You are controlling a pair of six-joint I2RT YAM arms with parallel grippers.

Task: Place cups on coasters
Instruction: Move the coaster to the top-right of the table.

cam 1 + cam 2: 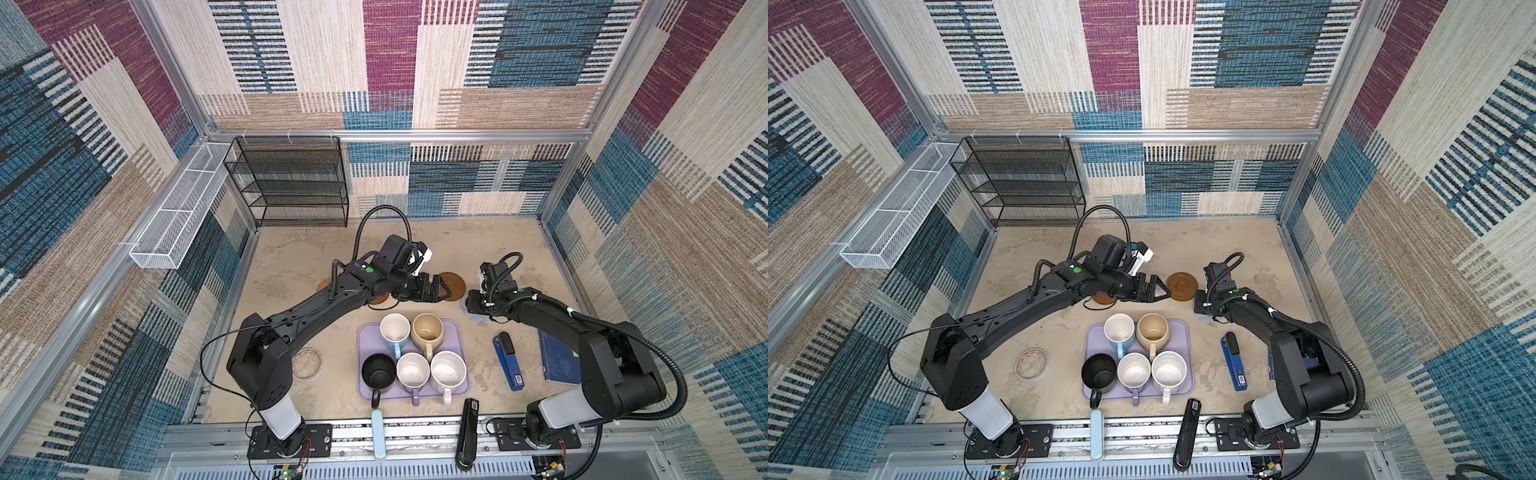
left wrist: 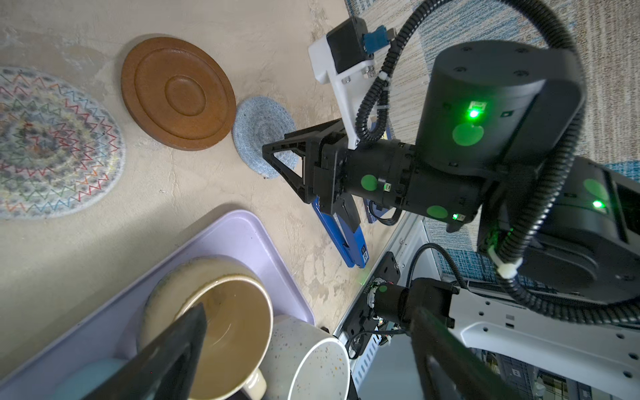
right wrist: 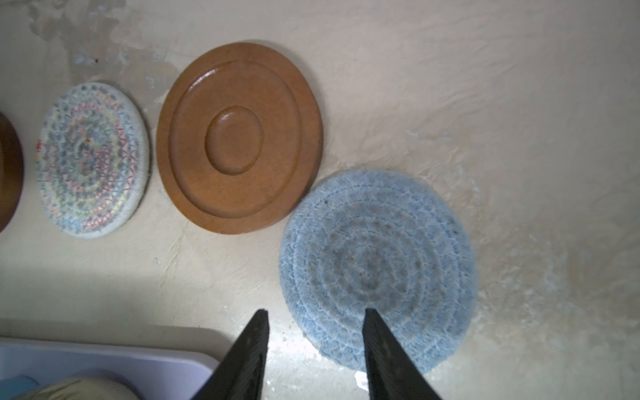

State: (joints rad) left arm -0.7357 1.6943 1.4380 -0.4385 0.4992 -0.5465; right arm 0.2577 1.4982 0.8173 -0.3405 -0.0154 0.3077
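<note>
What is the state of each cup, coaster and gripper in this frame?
Light blue mug: upright, on the tray.
Beige mug: same.
Black mug: same.
Lavender mug: same.
Speckled mug: same.
Blue-grey coaster: bare.
Wooden coaster: bare.
Whitish coaster: bare.
Second wooden coaster: partly hidden.
Rattan coaster: partly hidden.
Left gripper: open, empty.
Right gripper: open, at blue-grey coaster's edge.

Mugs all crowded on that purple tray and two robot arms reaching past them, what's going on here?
No mug is on a coaster yet. The light blue mug, beige mug, black mug, lavender mug and speckled white mug all stand on the lavender tray. The left gripper hangs open beside the brown wooden coaster beyond the tray. The right gripper, jaws apart, is over the edge of the blue-grey crocheted coaster, apparently gripping nothing.
</note>
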